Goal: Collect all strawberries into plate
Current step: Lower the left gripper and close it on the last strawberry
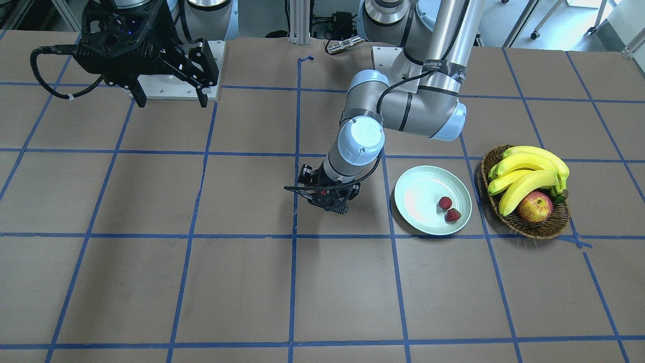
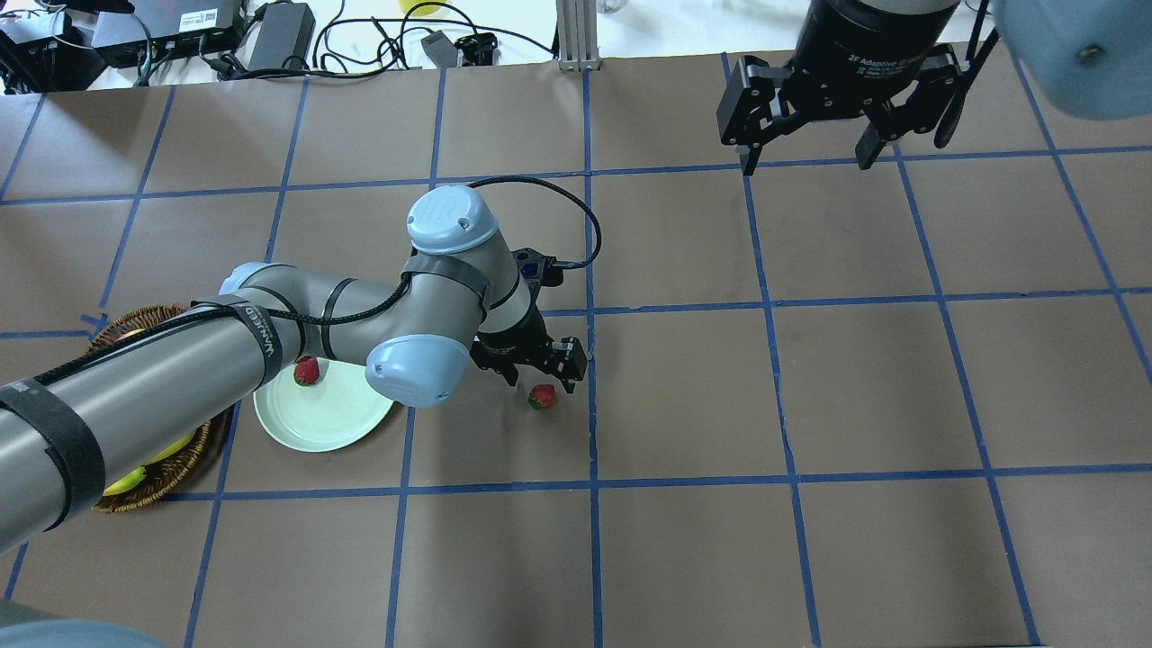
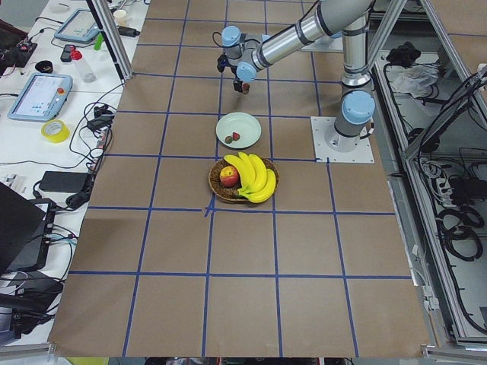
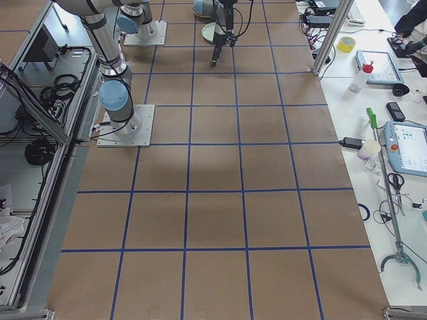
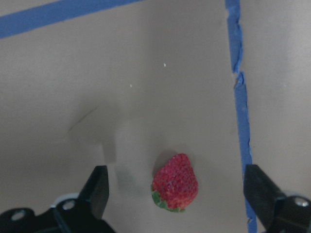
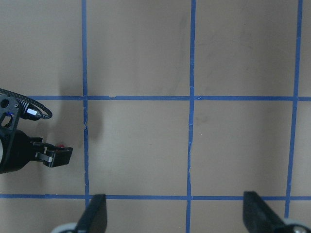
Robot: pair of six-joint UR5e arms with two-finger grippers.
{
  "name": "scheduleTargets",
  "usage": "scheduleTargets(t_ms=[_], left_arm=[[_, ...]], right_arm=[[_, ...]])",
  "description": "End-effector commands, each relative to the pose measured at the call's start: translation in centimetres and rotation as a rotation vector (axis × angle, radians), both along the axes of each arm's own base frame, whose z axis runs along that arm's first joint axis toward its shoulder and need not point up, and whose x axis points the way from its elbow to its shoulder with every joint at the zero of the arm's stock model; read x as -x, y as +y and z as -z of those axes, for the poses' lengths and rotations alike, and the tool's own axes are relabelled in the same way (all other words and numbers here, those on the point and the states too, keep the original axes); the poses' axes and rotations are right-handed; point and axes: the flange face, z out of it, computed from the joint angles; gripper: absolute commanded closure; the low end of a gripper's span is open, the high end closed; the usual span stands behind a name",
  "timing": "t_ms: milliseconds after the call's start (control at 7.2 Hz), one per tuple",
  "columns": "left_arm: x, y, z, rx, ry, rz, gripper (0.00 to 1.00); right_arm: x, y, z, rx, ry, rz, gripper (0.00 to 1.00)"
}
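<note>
My left gripper (image 2: 551,369) hangs spread open just over the last strawberry (image 5: 176,182) on the table (image 2: 693,405) (two more strawberries (image 1: 445,202) lie in the plate (image 1: 418,201)); its long axis seems crosswise to my closing line.

Counter (image 1: 151,282): smooth matt brown paper-like sheet, gridded with blue tape (image 5: 241,111) that looks ragged at the edges; on it a small red strawberry (image 5: 175,183), skin pitted and seeded with a faint sheen, its green cap dull. Round pale mint plate (image 1: 418,196): glossy, smooth, with a bright reflection; brown wicker basket (image 1: 541,229): rough weave, holding smooth matt yellow bananas (image 1: 526,169) and a waxy, shiny red-yellow apple (image 1: 534,206). Left arm (image 2: 135,396): satin silver metal tube with smooth pale blue plastic caps (image 2: 417,371); fingers (image 5: 97,187) of the left gripper (image 5: 176,174): matt black plastic.
</note>
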Motion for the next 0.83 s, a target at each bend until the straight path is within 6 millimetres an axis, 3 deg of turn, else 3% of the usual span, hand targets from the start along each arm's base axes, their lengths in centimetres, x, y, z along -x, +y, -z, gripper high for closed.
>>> scheduleTargets(t_ms=[0,278,417,695], left_arm=[[0.1,0.8,0.7,-0.013,-0.014,0.012,0.55],[0.2,0.7,0.6,-0.011,-0.012,0.009,1.00],[0.2,0.2,-0.2,0.009,-0.007,0.009,1.00],[-0.6,-3.5,-6.1,0.030,-0.007,-0.012,1.00]], right_arm=[[-0.1,-0.1,0.1,-0.001,-0.005,-0.001,0.00],[-0.1,0.0,0.1,-0.002,-0.003,0.000,0.00],[-0.1,0.0,0.0,-0.001,-0.003,0.001,0.00],[-0.1,0.0,0.1,-0.003,-0.005,0.001,0.00]])
